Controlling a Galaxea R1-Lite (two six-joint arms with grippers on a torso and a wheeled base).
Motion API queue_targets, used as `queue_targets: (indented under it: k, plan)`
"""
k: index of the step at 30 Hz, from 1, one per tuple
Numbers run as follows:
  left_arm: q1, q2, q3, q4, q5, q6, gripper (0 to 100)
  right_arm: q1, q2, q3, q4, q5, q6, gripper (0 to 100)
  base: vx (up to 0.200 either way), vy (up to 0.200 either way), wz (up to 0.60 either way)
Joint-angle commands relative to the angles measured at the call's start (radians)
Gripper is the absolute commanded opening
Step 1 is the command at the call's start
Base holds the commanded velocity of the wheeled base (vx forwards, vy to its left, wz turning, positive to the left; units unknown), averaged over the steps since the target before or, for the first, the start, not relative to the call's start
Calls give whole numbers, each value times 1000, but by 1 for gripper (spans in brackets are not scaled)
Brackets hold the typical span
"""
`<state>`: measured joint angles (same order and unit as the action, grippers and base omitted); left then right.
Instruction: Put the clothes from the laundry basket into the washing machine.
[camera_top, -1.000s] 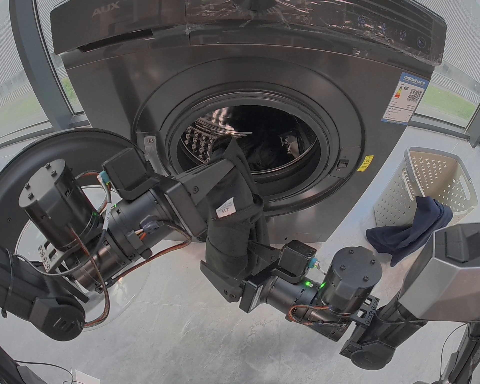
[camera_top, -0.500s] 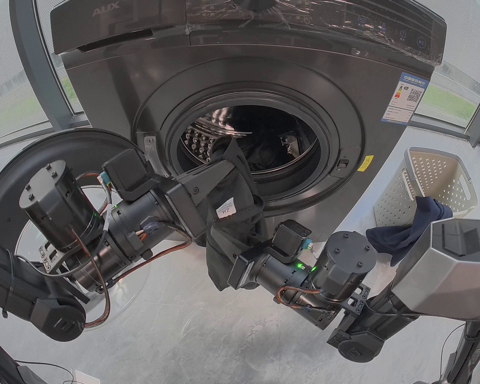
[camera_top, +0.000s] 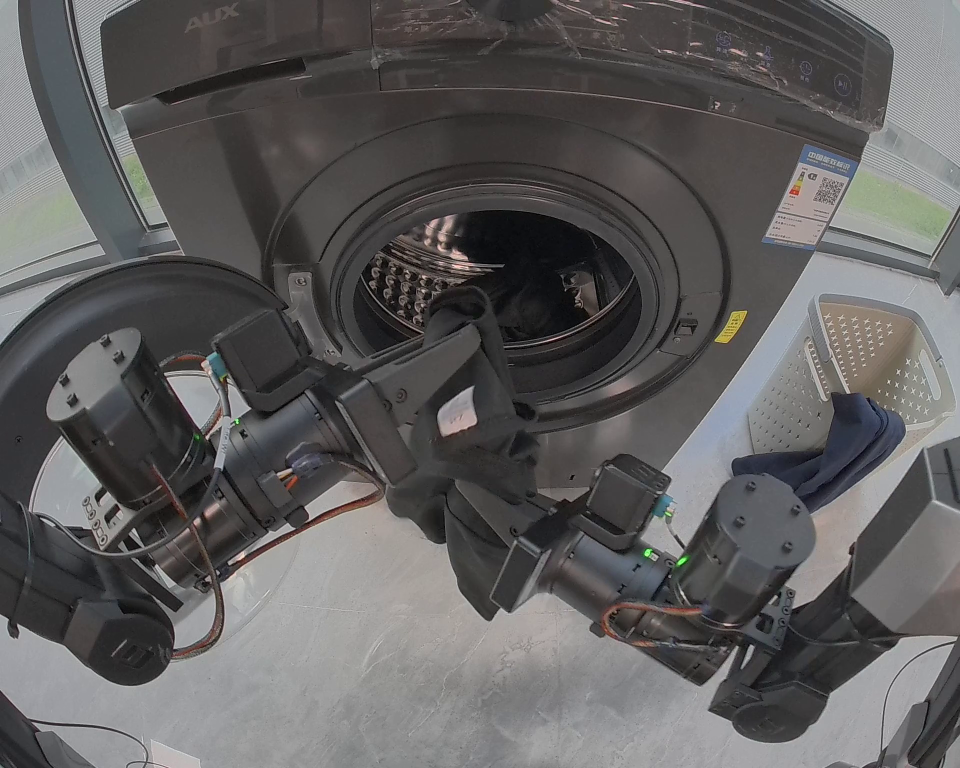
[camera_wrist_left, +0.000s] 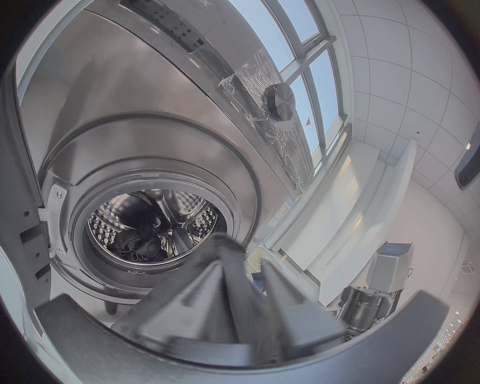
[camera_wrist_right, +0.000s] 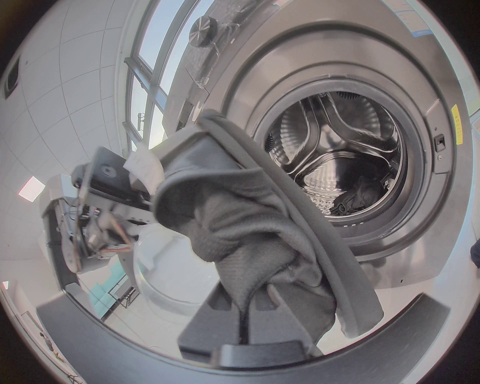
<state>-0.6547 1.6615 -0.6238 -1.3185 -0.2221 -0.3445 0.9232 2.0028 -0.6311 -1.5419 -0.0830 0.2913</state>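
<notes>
Garment (camera_top: 470, 440) in left hand (camera_wrist_left: 244, 265) and right hand (camera_wrist_right: 245, 300) hangs before washing machine rim (camera_top: 690, 250)

Glossy grey floor (camera_top: 340, 670); windows (camera_top: 45, 200) behind.

The right claw (camera_wrist_right: 248, 300) has its two fingers pinched together on the lower end of a dark grey garment (camera_wrist_right: 240, 220), and the cloth is bunched over their tips. From there the garment rises in a thick fold to the left claw (camera_wrist_right: 135, 187), where a white label (camera_wrist_right: 144, 169) sticks out of it — one loose flap hangs down just beside the right claw. Behind stands the washing machine (camera_wrist_right: 325, 55) with its door (camera_wrist_right: 162, 262) swung open — dark clothes (camera_wrist_right: 360, 195) lie low in the drum (camera_wrist_right: 320, 130).
</notes>
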Motion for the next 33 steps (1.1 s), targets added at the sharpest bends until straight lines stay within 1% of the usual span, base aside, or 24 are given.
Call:
queue_targets:
  k: [1,5,10,11,13,14,16,17,18,21,23,26,27,28,29,30,31,33]
  plan:
    - [1,24,-2,5,1,-2,100,31,-111,100,0,2,16,0,0,0,0]
    - [18,50,-11,1,35,-2,100,40,-150,162,0,2,17,0,0,0,0]
    - [21,61,-8,-7,41,-2,100,34,-162,171,0,0,17,0,0,0,0]
    - [30,58,-4,-8,43,-2,100,19,-157,160,0,-9,17,0,0,0,0]
    - [44,47,3,-8,41,-2,100,3,-154,143,5,-44,16,0,0,0,0]
    - [44,47,4,-8,41,-2,100,2,-154,140,6,-47,16,0,0,0,0]
    - [52,20,36,-7,41,-2,100,-30,-125,90,14,-92,16,0,0,0,0]
    - [52,20,36,-7,41,-2,100,-30,-125,90,14,-92,16,0,0,0,0]
    - [46,-11,79,2,40,-1,100,-47,-93,50,13,-107,16,0,0,0,0]
    - [32,-34,147,2,35,4,100,-56,-61,-4,16,-121,16,0,0,0,0]
    - [15,-42,191,5,26,7,100,-56,-38,-38,20,-139,16,0,0,0,0]
    - [-10,-31,251,8,15,22,100,-55,-10,-88,36,-175,14,0,0,0,0]
    - [-13,-29,257,8,12,25,100,-55,-7,-95,39,-178,14,0,0,0,0]
    - [-20,-19,277,8,-3,41,100,-55,-1,-114,49,-184,14,0,0,0,0]
    - [-20,-17,279,8,-6,42,100,-55,1,-116,49,-184,14,0,0,0,0]
    - [-25,9,283,2,-20,56,100,-55,4,-137,57,-185,14,0,0,0,0]
    - [-25,21,282,-2,-20,61,100,-56,4,-145,60,-185,16,0,0,0,0]
    - [-23,58,269,-5,-19,79,100,-55,4,-154,63,-184,14,0,0,0,0]
